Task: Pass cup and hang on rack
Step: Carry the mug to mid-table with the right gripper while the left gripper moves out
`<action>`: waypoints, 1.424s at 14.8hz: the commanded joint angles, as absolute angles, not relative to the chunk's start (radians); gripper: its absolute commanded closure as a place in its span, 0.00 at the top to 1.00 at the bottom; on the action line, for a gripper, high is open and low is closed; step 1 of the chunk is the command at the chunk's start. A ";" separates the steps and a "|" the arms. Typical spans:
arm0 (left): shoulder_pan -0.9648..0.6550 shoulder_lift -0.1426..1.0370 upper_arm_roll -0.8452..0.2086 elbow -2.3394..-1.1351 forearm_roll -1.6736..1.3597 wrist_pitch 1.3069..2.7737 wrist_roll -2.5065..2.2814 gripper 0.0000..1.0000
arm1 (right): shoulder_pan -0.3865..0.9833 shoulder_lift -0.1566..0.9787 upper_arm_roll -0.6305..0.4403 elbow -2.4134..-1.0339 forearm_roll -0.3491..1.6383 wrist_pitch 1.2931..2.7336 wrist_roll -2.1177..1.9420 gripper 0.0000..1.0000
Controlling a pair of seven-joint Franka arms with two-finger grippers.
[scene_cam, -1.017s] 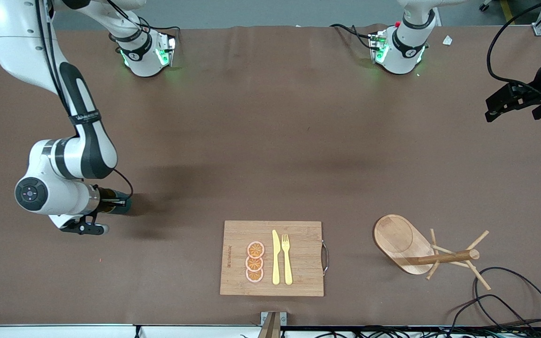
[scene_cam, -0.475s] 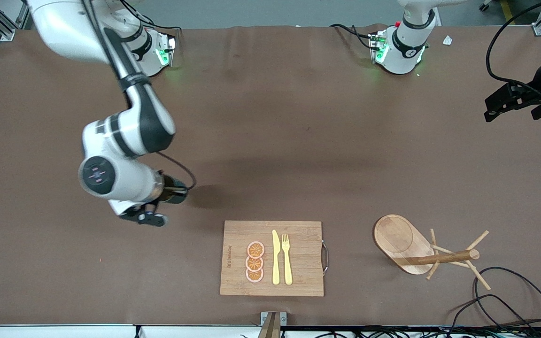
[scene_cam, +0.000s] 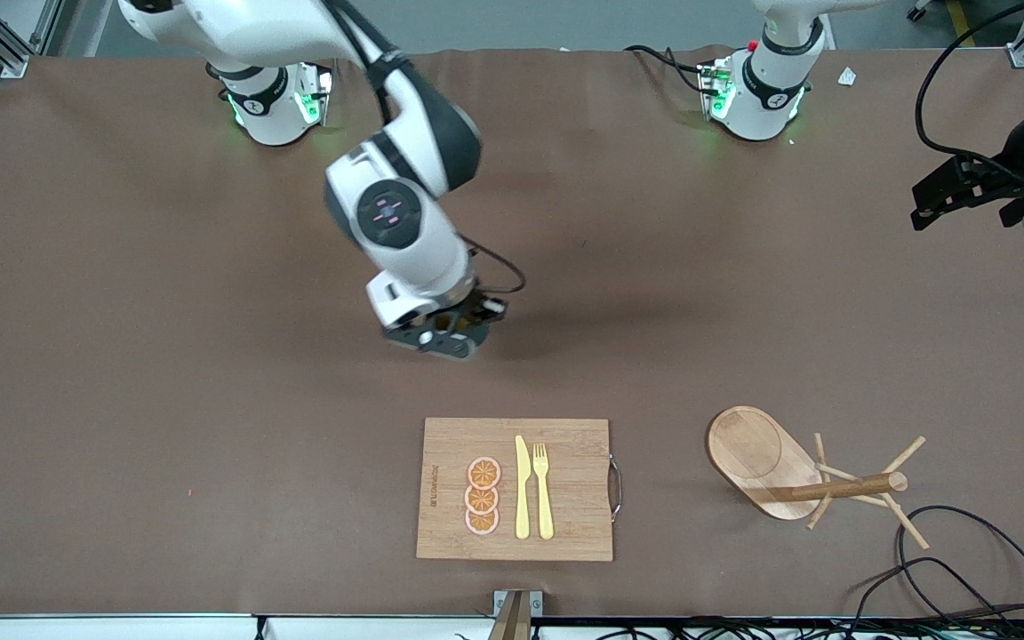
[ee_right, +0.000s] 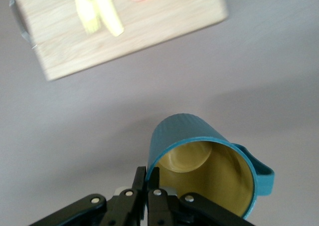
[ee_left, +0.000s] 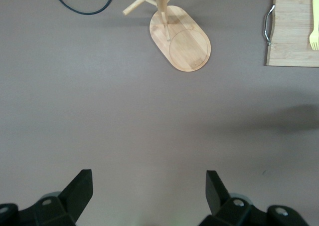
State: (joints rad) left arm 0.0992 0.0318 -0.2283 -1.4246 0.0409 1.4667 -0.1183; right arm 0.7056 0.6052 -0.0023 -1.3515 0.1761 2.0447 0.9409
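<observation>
Table (scene_cam: 210, 498): brown cover, both arm bases being seen along its upper edge in the front view.

Right arm: being reached out over the middle of the table. The right gripper (scene_cam: 450, 333) is being held above bare cloth, over a spot farther from the front camera than the cutting board (scene_cam: 565, 533). Its fingers are being pressed together on the rim wall of the cup (ee_right: 204, 166), one finger inside and one outside, as the right wrist view shows. The cup is thus being carried in the air, mouth turned toward the wrist camera, handle to one side; in the front view it is being hidden under the wrist.

Left arm: being kept waiting at its own end of the table. The left gripper (ee_left: 149, 198) is being held with fingers spread wide and nothing between them, high over bare cloth.

Rack (scene_cam: 796, 476): standing upright near the front edge toward the left arm's end, beside the cutting board, all pegs bare.

Progress, as judged: the pick-up is done and the cup is being carried toward a handover. The pass to the left gripper is not yet made, and the hanging is left.
</observation>
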 commanded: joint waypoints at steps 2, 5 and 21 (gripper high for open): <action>0.094 0.026 -0.261 -1.424 0.028 1.489 -0.150 1.00 | 0.791 0.825 -0.020 -1.079 0.193 2.066 1.075 0.00; 0.087 0.034 -0.296 -1.424 0.035 1.497 -0.263 1.00 | 0.847 0.900 -0.031 -1.043 0.184 2.170 1.138 0.00; -0.018 0.106 -0.380 -1.425 0.043 1.554 -0.604 1.00 | 0.882 0.966 -0.075 -1.020 0.160 2.148 1.187 0.59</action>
State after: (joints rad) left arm -0.0036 0.1005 -0.3730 -1.4277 0.0406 1.5348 -0.5673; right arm 0.8829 0.9582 -0.0644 -1.0448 0.1719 2.1469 1.1679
